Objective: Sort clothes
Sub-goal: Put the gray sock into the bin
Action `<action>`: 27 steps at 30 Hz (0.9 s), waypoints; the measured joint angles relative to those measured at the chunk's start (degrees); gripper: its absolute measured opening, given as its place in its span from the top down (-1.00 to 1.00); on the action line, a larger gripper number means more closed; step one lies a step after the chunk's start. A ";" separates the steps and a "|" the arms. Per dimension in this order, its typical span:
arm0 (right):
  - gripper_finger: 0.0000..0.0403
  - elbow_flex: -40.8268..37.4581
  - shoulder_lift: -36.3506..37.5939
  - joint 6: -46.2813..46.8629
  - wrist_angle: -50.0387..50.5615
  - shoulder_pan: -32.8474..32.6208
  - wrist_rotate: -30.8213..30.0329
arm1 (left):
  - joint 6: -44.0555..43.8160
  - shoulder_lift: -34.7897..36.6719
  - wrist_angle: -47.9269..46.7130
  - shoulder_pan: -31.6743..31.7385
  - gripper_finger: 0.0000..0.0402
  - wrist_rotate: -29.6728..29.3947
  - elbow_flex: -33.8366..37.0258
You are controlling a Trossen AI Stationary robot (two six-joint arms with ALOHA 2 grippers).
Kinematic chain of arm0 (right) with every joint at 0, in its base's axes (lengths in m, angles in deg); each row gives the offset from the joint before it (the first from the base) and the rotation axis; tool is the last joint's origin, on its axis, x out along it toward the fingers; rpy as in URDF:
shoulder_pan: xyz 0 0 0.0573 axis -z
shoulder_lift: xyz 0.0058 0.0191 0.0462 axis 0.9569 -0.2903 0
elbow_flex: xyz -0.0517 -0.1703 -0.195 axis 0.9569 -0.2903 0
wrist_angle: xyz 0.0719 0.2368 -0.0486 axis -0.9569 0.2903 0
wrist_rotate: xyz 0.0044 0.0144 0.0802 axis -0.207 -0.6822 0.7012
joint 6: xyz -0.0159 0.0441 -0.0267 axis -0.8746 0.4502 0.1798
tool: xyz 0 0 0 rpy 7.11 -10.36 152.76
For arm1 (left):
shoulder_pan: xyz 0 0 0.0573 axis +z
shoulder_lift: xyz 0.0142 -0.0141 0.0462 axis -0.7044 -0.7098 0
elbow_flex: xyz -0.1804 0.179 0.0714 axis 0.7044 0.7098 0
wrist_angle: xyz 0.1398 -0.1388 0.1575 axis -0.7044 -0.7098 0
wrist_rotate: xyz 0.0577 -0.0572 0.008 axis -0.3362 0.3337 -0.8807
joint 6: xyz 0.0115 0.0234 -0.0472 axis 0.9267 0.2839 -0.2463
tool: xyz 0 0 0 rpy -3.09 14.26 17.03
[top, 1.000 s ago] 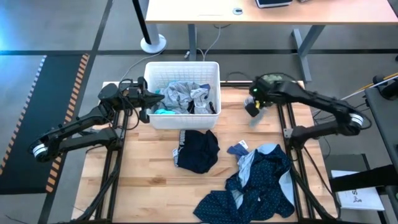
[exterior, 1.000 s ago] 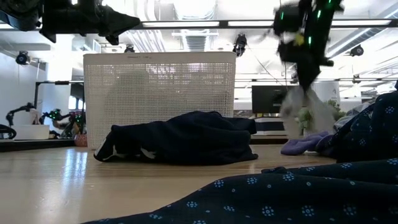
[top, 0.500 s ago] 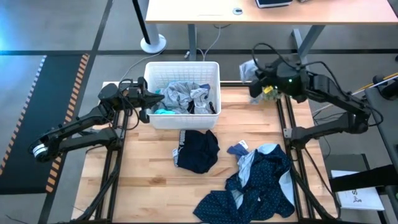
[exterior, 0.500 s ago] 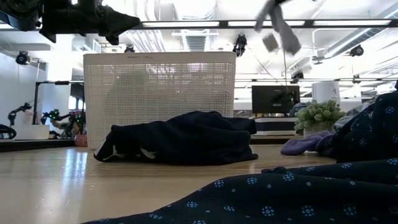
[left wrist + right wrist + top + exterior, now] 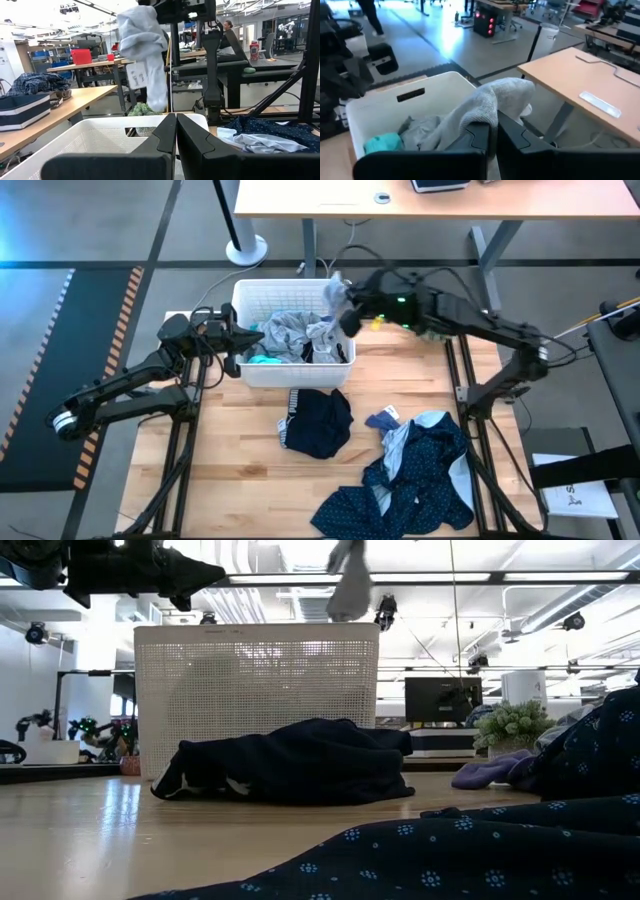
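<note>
The right claw [image 5: 345, 305] hangs above the basket's [image 5: 245, 370] right rim, upper centre of the high view, clamped on a pale grey garment [image 5: 336, 284] of soft knit; in the left wrist view that garment [image 5: 145, 45] droops in a lumpy, folded bunch with a small tag, and in the low view it [image 5: 348, 578] dangles at top centre above the basket [image 5: 256, 690]; in the right wrist view its rounded grey fold [image 5: 492, 102] lies over the pinched fingers. The basket is white ribbed plastic with a fine mesh wall, rectangular; inside lie crumpled grey cloth [image 5: 290, 330] and a teal piece [image 5: 262, 360]. The left claw [image 5: 255, 337] rests at the basket's left rim, fingers pressed flat together, holding nothing. On the wooden worktop [image 5: 230, 460], below the basket in the high view, a black garment [image 5: 318, 422] with a white-striped band lies in a heap; at lower right sprawls a navy dotted shirt [image 5: 415, 475], rumpled, with a light blue piece [image 5: 400, 442] folded into it. A fuzzy green plant [image 5: 512, 725] stands at right in the low view. A person [image 5: 228, 25] sits far off in the left wrist view.
</note>
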 joint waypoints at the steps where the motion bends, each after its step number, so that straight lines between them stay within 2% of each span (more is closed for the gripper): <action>1: 1.00 1.44 -1.83 -1.31 -0.02 0.00 0.03 | 0.02 0.02 0.00 0.00 1.00 0.00 0.00; 5: 0.96 6.87 -8.82 -6.19 0.42 0.00 -0.02 | 0.05 0.00 -0.03 0.00 1.00 0.00 0.00; 8: 0.85 12.28 -14.03 -8.46 3.66 0.00 -0.16 | 0.07 0.00 -0.02 0.00 1.00 0.00 0.00; 14: 0.43 22.60 -22.61 -8.58 11.14 0.00 -1.31 | 0.09 0.02 -0.32 0.00 1.00 0.01 0.00; 18: 0.13 27.59 -25.54 -9.00 14.50 0.02 -2.65 | 0.09 0.00 -0.50 0.00 1.00 0.02 0.00; 21: -0.01 31.07 -26.27 -9.11 18.63 0.02 -2.49 | 0.10 0.00 -0.50 0.00 1.00 0.02 0.00; 24: -0.02 33.69 -25.73 -9.17 23.51 -0.19 -2.29 | 0.35 0.00 -0.46 0.00 1.00 0.02 0.00; 27: 0.18 34.35 -24.45 -9.45 27.73 -0.52 -2.61 | 0.37 0.00 -0.46 0.00 1.00 0.02 0.00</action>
